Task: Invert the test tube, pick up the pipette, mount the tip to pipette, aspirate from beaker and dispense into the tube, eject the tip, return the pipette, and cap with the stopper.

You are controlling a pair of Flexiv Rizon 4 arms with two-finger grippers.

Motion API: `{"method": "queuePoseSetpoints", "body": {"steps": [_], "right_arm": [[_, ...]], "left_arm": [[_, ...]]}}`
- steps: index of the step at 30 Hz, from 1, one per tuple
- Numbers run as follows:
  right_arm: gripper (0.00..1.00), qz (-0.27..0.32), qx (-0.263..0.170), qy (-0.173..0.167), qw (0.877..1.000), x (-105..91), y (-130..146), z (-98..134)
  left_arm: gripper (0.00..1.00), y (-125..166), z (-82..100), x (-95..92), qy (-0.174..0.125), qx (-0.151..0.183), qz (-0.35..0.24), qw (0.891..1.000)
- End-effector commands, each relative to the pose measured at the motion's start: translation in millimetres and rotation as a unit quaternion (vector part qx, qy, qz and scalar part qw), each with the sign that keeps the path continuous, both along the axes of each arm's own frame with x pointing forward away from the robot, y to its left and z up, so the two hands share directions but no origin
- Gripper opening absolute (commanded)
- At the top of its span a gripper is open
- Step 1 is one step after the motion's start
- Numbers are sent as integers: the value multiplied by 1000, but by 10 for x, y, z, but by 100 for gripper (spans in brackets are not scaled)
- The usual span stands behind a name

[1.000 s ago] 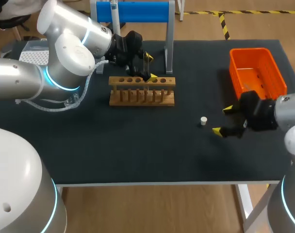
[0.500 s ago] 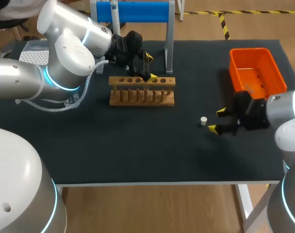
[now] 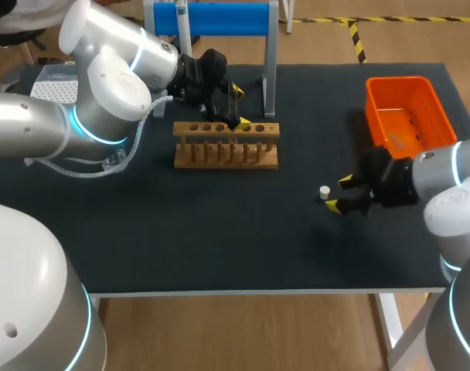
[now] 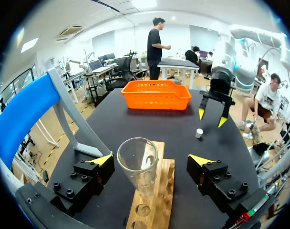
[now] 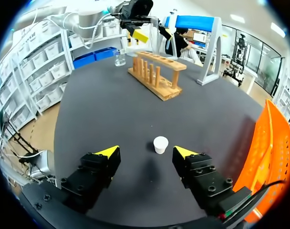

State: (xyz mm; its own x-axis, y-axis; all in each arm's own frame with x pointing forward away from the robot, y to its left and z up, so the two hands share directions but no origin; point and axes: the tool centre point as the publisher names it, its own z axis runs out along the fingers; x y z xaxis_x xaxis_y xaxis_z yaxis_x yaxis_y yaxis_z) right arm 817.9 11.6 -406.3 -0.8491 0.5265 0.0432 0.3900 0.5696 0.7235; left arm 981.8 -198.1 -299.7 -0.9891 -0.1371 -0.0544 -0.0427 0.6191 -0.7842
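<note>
While the left claw hung over the back of the wooden rack, its 2 yellow-tipped fingers spread to either side of a glass test tube and touching neither wall, the right claw sat low over the black desk, well off the rack's right end and nearer the robot than the rack. That claw was spread too and gripped nothing.

The tube stood mouth up, and its foot appeared to sit in one of the rack's holes. Whether it held any liquid could not be told.

The small white stopper stood on the desk between the rack's right end and the right claw. It lay just ahead of the 2 yellow tips, on the line running out between them toward the rack, and touched neither finger. It looked to be resting on its narrow end, with its short axis upright.

The right arm was by far the nearer to the stopper, while the left arm was over at the rack. A grasp on the stopper would likely call for a short push toward the rack before the fingers met. The piece was light, and 1 finger arriving first could well nudge it away.
</note>
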Motion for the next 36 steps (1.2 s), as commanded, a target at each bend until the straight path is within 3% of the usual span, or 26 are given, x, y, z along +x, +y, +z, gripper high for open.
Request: {"method": "queuePoseSetpoints", "body": {"steps": [1,20,36], "right_arm": [[67,-1,-4,3,1000,55,65,-87],[51,-23,-8,-15,1000,175,123,-157],[50,-23,-17,-21,999,241,129,-212]], "left_arm": [[100,-5,8,13,2,2,-1,1000],[100,-5,8,13,2,2,-1,1000],[100,-5,8,13,2,2,-1,1000]]}}
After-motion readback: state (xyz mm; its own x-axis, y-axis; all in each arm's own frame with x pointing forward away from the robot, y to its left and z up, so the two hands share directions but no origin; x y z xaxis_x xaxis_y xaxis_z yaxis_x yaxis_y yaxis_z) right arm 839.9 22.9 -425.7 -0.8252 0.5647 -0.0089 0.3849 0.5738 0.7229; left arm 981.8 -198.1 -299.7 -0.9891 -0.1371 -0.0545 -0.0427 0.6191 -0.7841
